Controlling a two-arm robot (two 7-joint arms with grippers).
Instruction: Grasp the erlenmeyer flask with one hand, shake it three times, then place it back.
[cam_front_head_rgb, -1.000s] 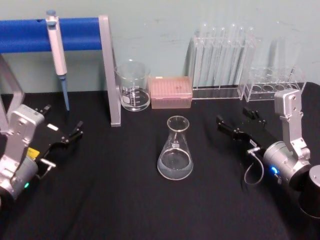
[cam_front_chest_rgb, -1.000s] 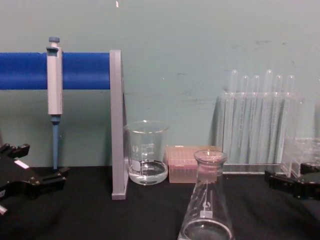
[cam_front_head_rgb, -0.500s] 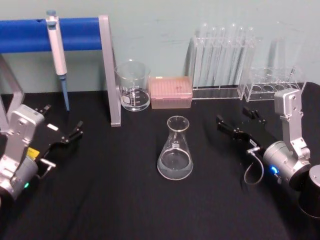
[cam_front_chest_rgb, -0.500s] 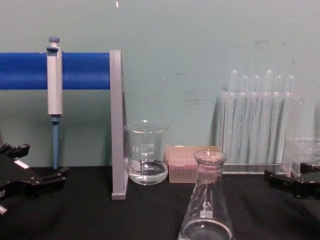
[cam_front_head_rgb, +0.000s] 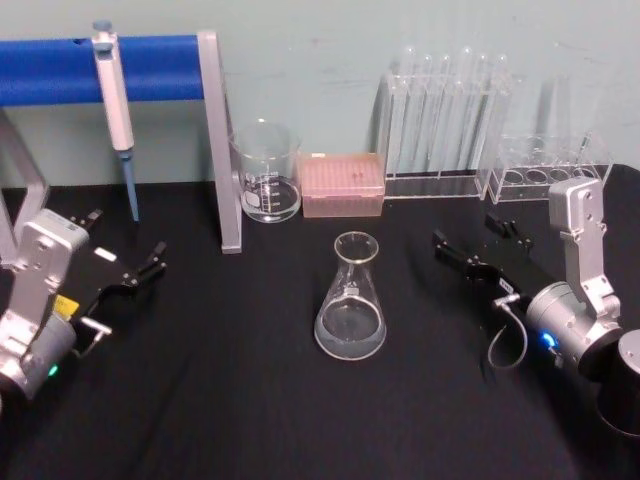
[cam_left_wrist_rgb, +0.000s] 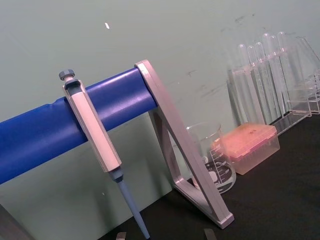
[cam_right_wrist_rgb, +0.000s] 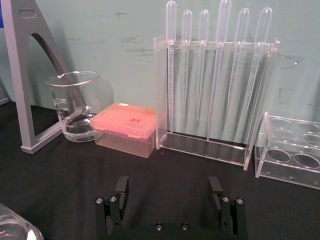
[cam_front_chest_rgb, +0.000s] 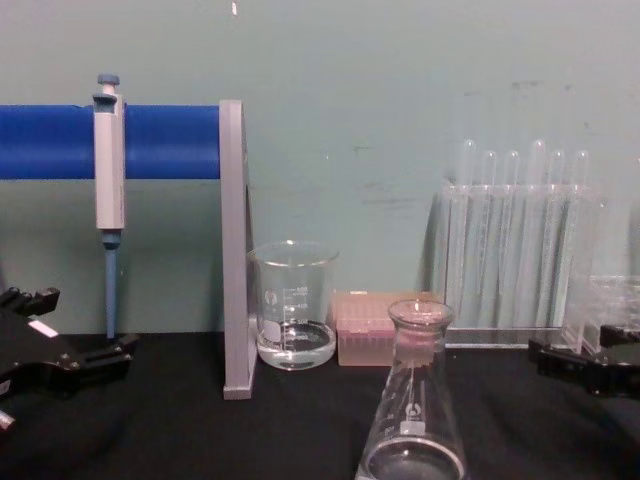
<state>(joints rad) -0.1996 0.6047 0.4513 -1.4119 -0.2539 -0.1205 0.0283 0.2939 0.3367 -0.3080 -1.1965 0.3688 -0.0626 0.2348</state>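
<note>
Black tabletop (cam_front_head_rgb: 250, 420): erlenmeyer flask (cam_front_head_rgb: 350, 300), beaker (cam_front_head_rgb: 267, 172) behind.

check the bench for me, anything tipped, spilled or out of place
Nothing stands out. The erlenmeyer flask stands upright on the black table, with no spill showing. The beaker, pink tip box and pipette rack sit lined up along the back. The left hand and right hand are open, clear of the flask.

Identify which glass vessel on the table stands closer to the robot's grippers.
The erlenmeyer flask: conical, narrow-necked, standing mid-table between both grippers. The straight-sided beaker sits farther back by the pink box.
</note>
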